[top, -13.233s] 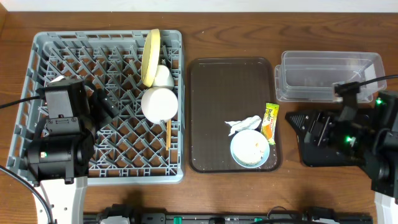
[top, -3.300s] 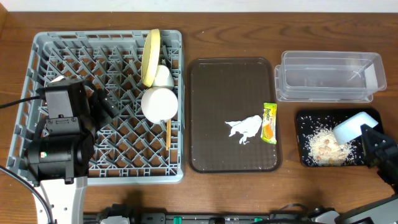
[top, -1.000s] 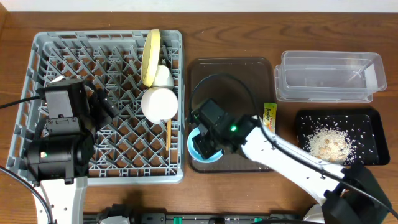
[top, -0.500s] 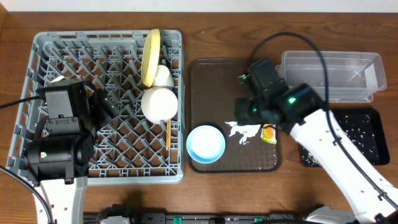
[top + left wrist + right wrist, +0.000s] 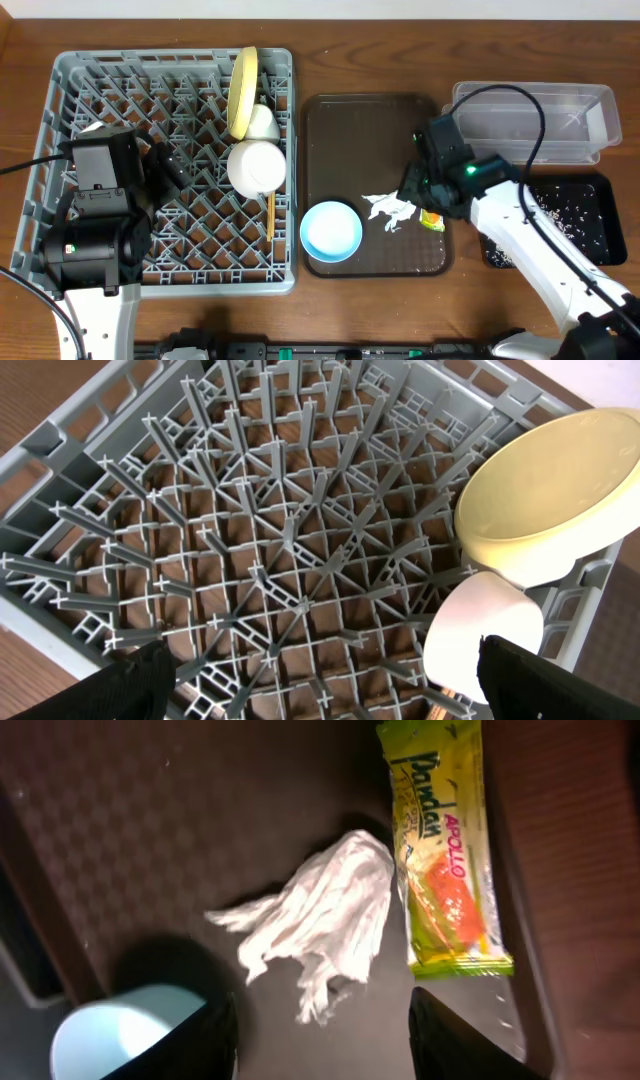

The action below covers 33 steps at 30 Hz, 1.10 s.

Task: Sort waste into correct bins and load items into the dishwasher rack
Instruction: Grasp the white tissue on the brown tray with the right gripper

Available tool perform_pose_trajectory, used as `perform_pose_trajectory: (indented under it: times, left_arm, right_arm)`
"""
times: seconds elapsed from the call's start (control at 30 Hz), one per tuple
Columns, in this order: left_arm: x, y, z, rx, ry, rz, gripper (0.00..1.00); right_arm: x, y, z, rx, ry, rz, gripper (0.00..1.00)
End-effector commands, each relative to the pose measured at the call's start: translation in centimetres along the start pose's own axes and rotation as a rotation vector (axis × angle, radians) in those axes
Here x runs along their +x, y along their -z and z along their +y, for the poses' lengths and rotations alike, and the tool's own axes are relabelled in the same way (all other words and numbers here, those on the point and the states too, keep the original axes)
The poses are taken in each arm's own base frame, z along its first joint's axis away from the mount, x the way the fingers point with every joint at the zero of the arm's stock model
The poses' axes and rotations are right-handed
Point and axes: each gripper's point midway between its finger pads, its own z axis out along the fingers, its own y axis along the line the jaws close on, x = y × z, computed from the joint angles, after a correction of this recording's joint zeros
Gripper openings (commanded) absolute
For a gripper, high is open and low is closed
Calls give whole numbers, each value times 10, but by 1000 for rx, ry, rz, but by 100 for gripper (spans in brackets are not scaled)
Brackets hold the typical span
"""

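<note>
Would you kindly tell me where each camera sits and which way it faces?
Overhead: fixed above the table, facing down on the dishwasher rack and brown tray; left arm and right arm show.
Left wrist: above the rack, facing down at its pegs and the yellow plate; left fingers show.
Right wrist: above the tray, facing down at the napkin and snack wrapper; right fingers show.
Shared: overhead and right wrist both show napkin and wrapper.
</note>
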Motion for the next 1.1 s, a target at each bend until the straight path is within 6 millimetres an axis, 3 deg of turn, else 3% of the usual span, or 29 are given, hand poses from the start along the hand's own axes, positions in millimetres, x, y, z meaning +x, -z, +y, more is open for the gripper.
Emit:
perform_pose_trajectory:
  times: [0.0,0.27,0.47,0.63,0.83,0.93,1.0,1.07]
  left_arm:
    - [-3,1,2,-10,0,-8,97]
    - [-3,1,2,-10,0,-8,97]
    - [-3,1,2,-10,0,-8,97]
    - [-3,1,2,-10,0,-8,97]
    - [-3,1,2,-10,0,-8,97]
    - [-3,1,2,-10,0,-8,97]
    - [-3,1,2,-11,0,-8,98]
    - [-3,1,2,-10,0,-8,97]
  right_arm:
    - [4,-16,-13,20,-113,-4,53]
    - [13,-50,-24,-4,-179,-60,50]
    - [22,-66,-19,-30,-151,-95,43]
    - [28,-76,-6,-40,-119,-107,44]
    - [34,-88,-14,30,-123,-125,42]
    - [35,-94,-14,36,-122,-119,30]
    - [34,-95,-13,33,-121,-122,10]
    - [31,-93,-9,17,-121,-133,4]
